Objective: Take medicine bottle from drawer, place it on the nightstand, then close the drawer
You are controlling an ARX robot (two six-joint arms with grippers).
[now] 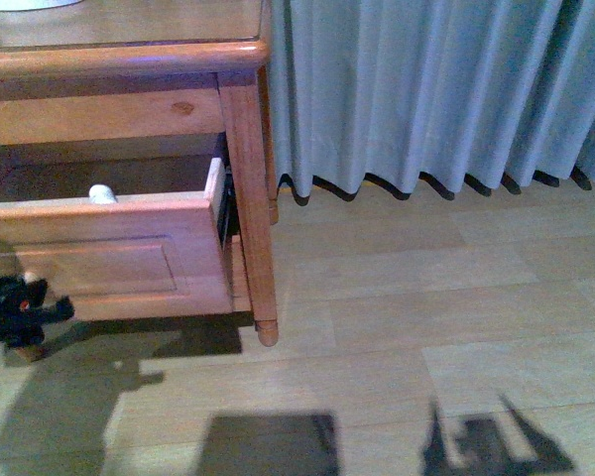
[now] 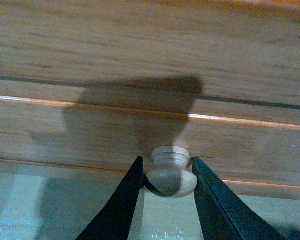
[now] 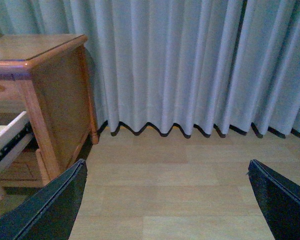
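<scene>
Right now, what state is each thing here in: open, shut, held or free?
drawer: pulled open.
medicine bottle: inside the drawer, only its white top showing, not held.
left gripper: shut on the knob.
knob: clamped, one finger on each side.
right gripper: open, empty.
curtain: drawn shut.

Legible text, labels, brands, numbers, signs: none in any view. Item noted: medicine bottle (image 1: 102, 193), centre left of the front view, only its white top showing above the drawer (image 1: 109, 263) front; too small and too hidden to read any print.
</scene>
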